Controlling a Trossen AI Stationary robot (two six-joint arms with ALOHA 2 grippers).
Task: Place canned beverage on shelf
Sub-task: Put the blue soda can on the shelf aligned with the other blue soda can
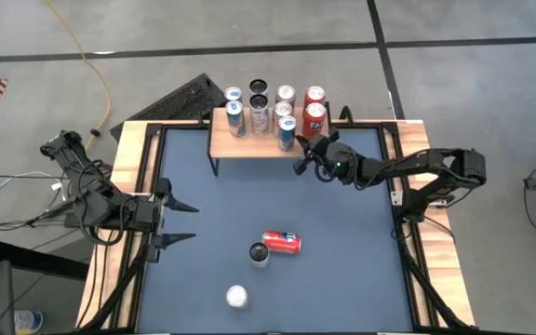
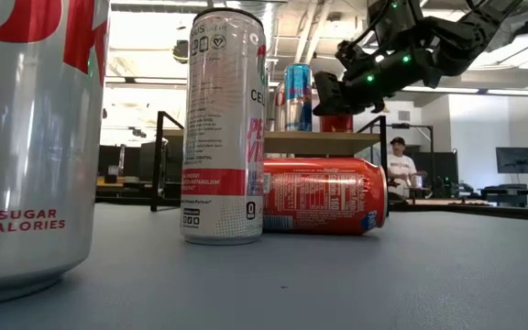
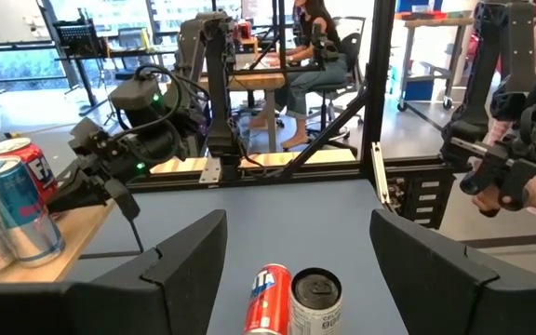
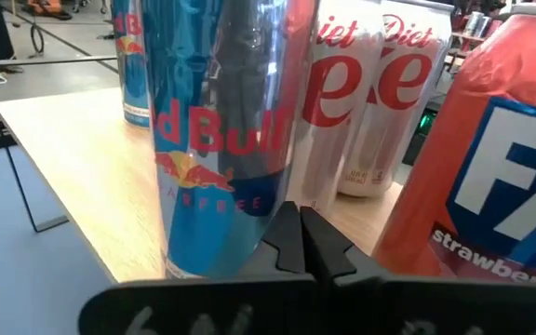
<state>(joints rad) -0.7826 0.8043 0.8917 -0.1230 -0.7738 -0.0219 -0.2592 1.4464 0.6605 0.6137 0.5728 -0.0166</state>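
Observation:
The shelf (image 1: pixel 249 147), a wooden top on thin black legs, stands at the table's far edge and carries several upright cans (image 1: pixel 261 110). My right gripper (image 1: pixel 300 166) is shut and hovers off the shelf's front right corner. Its tips (image 4: pixel 301 244) point at the lower part of a blue and silver Red Bull can (image 4: pixel 217 140), beside a red Fanta can (image 4: pixel 491 167). My left gripper (image 1: pixel 182 221) waits open at the table's left side, holding nothing. On the table, a red can (image 1: pixel 281 242) lies on its side, a tall white can (image 1: pixel 260 253) stands against it, and another white can (image 1: pixel 237 297) stands nearer. My right gripper's shut fingertips (image 4: pixel 287 233) come nearly level from the table's right and near side, close to the Red Bull can's lower wall (image 4: pixel 221 251). I cannot tell whether they touch it. The can stands upright on the shelf.
Open blue tabletop (image 1: pixel 249 200) lies between the shelf and the loose cans. A wooden frame (image 1: pixel 138 149) borders the table. A person (image 3: pixel 314 46) sits at a desk beyond the table, and another person (image 2: pixel 397 165) shows in the low view.

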